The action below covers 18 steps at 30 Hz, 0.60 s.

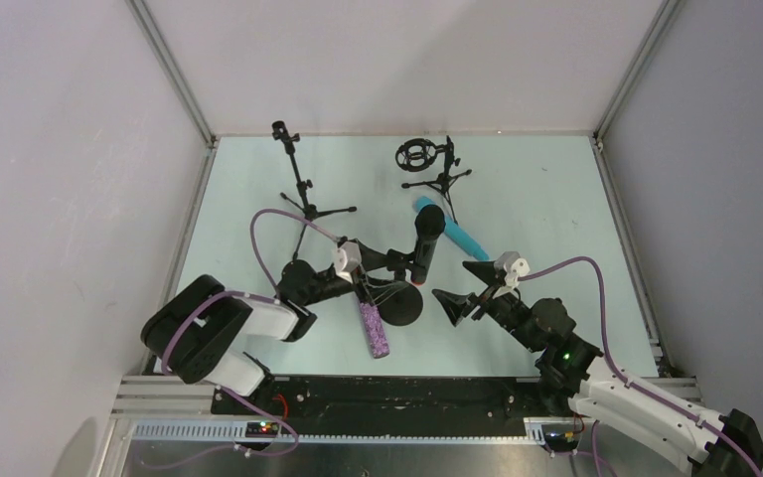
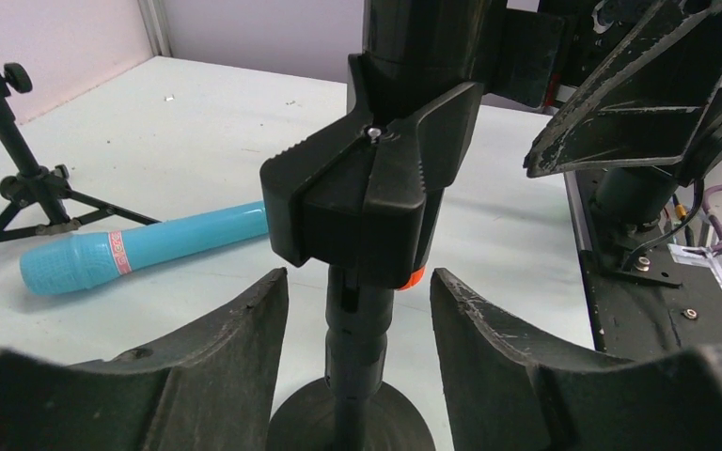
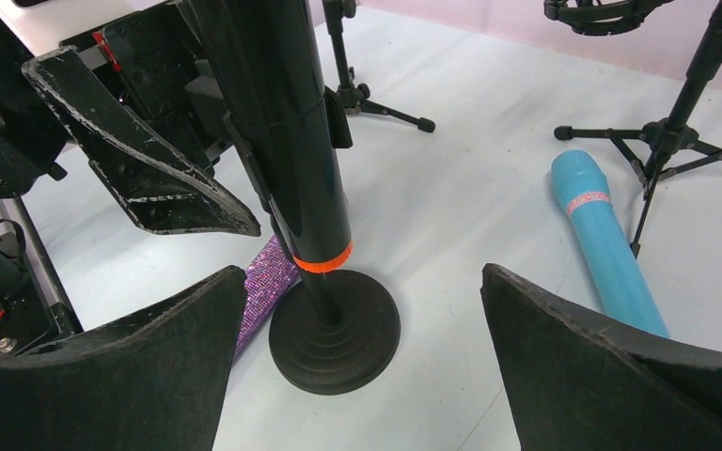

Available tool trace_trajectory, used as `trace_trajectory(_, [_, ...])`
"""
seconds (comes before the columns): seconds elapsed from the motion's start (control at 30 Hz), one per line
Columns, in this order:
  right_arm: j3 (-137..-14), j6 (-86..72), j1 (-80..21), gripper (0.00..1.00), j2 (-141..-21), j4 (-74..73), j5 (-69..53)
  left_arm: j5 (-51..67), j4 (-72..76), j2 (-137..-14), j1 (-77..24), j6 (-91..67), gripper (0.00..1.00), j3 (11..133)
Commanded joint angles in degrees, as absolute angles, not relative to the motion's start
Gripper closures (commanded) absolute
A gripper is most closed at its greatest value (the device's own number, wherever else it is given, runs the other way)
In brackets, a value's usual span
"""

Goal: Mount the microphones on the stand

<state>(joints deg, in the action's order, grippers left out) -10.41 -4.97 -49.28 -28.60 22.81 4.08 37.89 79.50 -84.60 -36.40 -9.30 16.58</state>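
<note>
A long black microphone [image 1: 425, 243] with an orange-red ring [image 3: 321, 261] stands upright in the clip [image 2: 376, 188] of a round-based stand [image 3: 334, 329]. My left gripper [image 2: 359, 282] is open; its fingers flank the stand's pole just below the clip, with a gap on each side. From the right, my right gripper [image 3: 362, 277] faces the same stand, wide open and holding nothing. The purple glitter microphone [image 1: 374, 328] lies on the table beside the stand's base. Farther back lies the turquoise microphone [image 1: 452, 231], flat on the table.
Two black tripod stands are at the back: a bare one [image 1: 298, 179] on the left and one with a ring mount [image 1: 427, 159] near the turquoise microphone. Walls enclose the table on three sides.
</note>
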Motion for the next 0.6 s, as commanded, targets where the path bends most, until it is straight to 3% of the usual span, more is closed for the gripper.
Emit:
trace_trajectory(0.0, [-10.18, -5.79, -49.39, 0.01, -28.39, 25.7, 3.79, 38.58, 83.89, -86.11, -36.02, -10.62, 0.39, 17.62])
trace_trajectory(0.2, [-10.01, -5.83, -49.4, 0.01, -28.31, 25.69, 3.88, 38.83, 84.74, -87.45, -35.73, -10.94, 0.45, 18.32])
trace_trajectory(0.43, [-9.39, -5.41, -49.46, 0.01, -28.13, 25.4, 4.2, 39.53, 85.2, -87.55, -35.65, -10.95, 0.61, 18.18])
trace_trajectory(0.57, [-8.98, -5.45, -49.44, 0.01, -28.01, 25.43, 4.37, 39.33, 85.25, -87.4, -35.64, -10.72, 0.51, 18.15])
